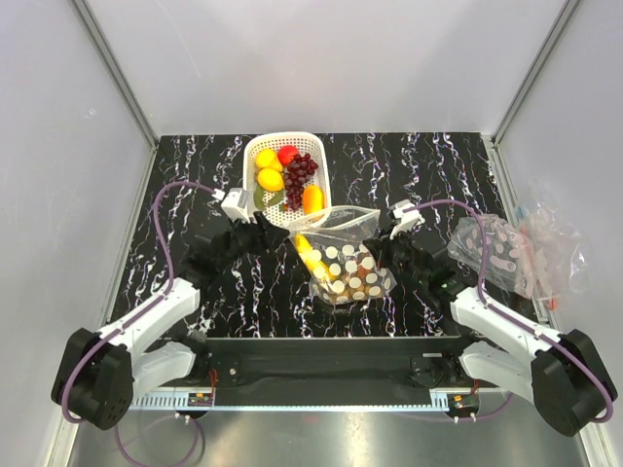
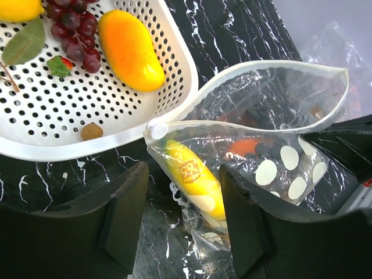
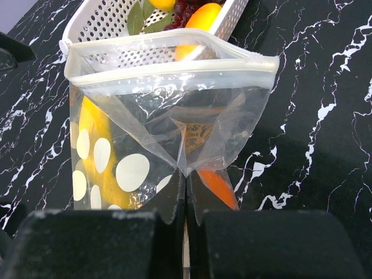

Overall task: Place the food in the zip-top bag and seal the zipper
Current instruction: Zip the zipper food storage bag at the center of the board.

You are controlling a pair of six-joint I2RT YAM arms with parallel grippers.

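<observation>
The black marbled table (image 1: 195,165) fills the floor of the booth. On it, toward 12 o'clock, sits a white perforated basket (image 2: 87,110). Touching its near rim is the zip-top bag (image 1: 350,263), clear with white dots, its mouth gaping toward the basket. A heap of spare bags (image 1: 506,248) lies well apart at 3 o'clock. At the bag's 9 o'clock the left gripper (image 2: 181,180) stands with its jaws apart, straddling the bag's corner; I can't tell whether they touch it. At 3 o'clock the right gripper (image 3: 186,186) is pinched tight on the bag's film. A banana (image 2: 195,177) and an orange-red piece (image 3: 218,186) lie inside the bag. A mango-shaped orange fruit (image 2: 131,49), purple grapes (image 1: 300,170) and lemons (image 1: 270,178) remain in the basket. The white slider (image 2: 156,129) sits at the zipper's left end.
</observation>
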